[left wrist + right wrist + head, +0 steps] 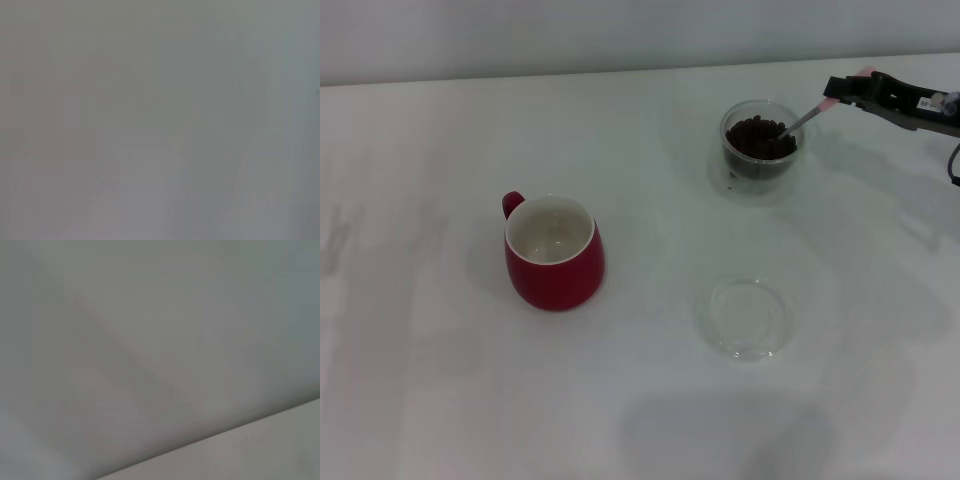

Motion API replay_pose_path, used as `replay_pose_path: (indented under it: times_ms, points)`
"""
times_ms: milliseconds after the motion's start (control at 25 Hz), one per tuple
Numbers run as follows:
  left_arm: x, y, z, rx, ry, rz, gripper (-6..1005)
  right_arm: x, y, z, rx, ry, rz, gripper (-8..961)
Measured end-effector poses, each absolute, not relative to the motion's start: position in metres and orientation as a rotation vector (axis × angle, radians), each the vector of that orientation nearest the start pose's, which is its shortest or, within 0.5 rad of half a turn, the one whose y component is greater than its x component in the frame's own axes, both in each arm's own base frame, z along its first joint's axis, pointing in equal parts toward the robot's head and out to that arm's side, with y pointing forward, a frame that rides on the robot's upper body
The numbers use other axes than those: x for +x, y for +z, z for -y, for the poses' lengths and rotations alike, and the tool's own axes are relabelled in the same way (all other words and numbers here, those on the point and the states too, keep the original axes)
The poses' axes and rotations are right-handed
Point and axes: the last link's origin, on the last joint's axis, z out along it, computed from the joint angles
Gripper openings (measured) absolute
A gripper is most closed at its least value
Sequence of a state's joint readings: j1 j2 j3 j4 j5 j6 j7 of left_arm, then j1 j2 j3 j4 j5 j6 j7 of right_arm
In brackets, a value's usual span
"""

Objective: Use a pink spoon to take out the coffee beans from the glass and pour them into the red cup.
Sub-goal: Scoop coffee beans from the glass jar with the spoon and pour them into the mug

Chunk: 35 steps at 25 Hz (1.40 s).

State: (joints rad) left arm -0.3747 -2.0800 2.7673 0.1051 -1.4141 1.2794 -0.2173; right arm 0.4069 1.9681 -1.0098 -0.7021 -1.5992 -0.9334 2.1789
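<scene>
The glass [760, 152] stands at the back right of the white table, filled with dark coffee beans [758, 137]. My right gripper [847, 91] comes in from the right edge and is shut on the pink spoon [812, 114]. The spoon's metal neck slants down into the glass, and its bowl is among the beans. The red cup [554, 252] stands at the left of centre, handle at its back left, white inside showing no beans. My left gripper is out of view. The left wrist view shows only blank grey surface, the right one also a slanting edge.
A flat clear round dish [748, 318] lies on the table in front of the glass, to the right of the red cup. The table's far edge runs along the top of the head view.
</scene>
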Motion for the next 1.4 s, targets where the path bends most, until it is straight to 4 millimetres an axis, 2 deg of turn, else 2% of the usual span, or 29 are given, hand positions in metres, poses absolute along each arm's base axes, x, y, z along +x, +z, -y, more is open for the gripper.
replay_pose_path:
  times_ms: [320, 920, 1200, 1400]
  points:
    - [-0.358, 0.0, -0.297, -1.459, -0.718, 0.631, 891, 0.331, 0.06, -0.379, -1.755, 0.856, -1.608, 144]
    - [-0.359, 0.001, -0.297, -1.456, -0.718, 0.631, 891, 0.333, 0.058, -0.38, -1.687, 0.952, -1.733, 144]
    - [-0.359, 0.002, -0.296, -1.45, -0.719, 0.627, 891, 0.347, 0.056, -0.375, -1.605, 0.976, -1.824, 144]
    - [-0.36, 0.002, -0.295, -1.449, -0.718, 0.63, 891, 0.349, 0.059, -0.372, -1.563, 1.029, -1.842, 144]
